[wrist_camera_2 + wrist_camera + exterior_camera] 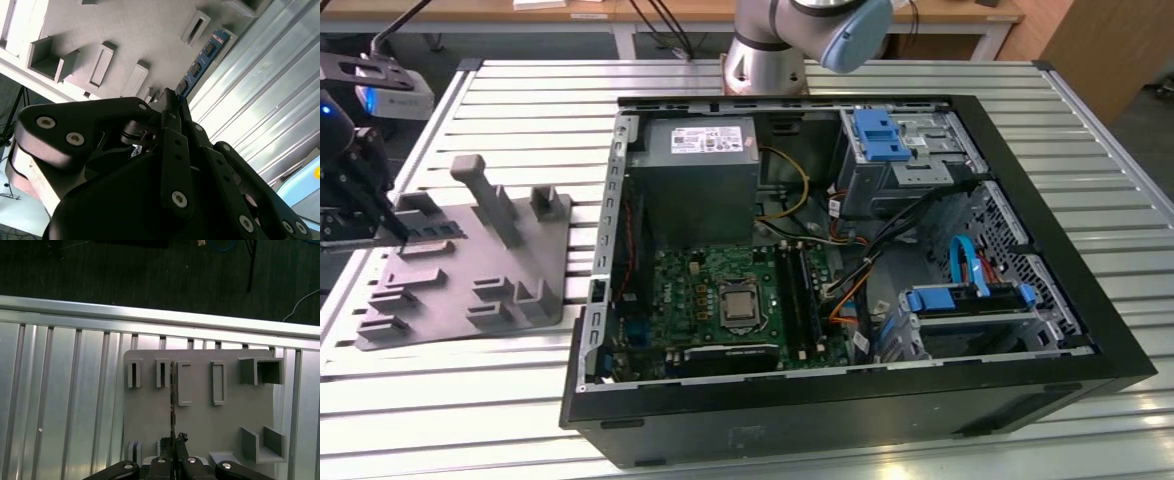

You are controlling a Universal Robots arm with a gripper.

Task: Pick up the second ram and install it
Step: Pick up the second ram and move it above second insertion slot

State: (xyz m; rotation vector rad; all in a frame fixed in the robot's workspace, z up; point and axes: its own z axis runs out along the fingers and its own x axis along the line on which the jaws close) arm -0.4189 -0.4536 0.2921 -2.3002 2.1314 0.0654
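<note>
Item: second ram [172, 395], held on edge over the grey tray [145, 415] in the first wrist view.
Gripper [175, 439]: jaws are drawn tight on the ram's near end, apparently grasping it.
Status: pick-up is judged under way; lift-off cannot be told. Installation in the motherboard slots [797, 290], well apart, is left undone.

Slatted metal table [480, 400] with two things on it
I see a grey moulded tray [447, 285] at frame left, an open computer case [854, 415] across centre and right
</note>
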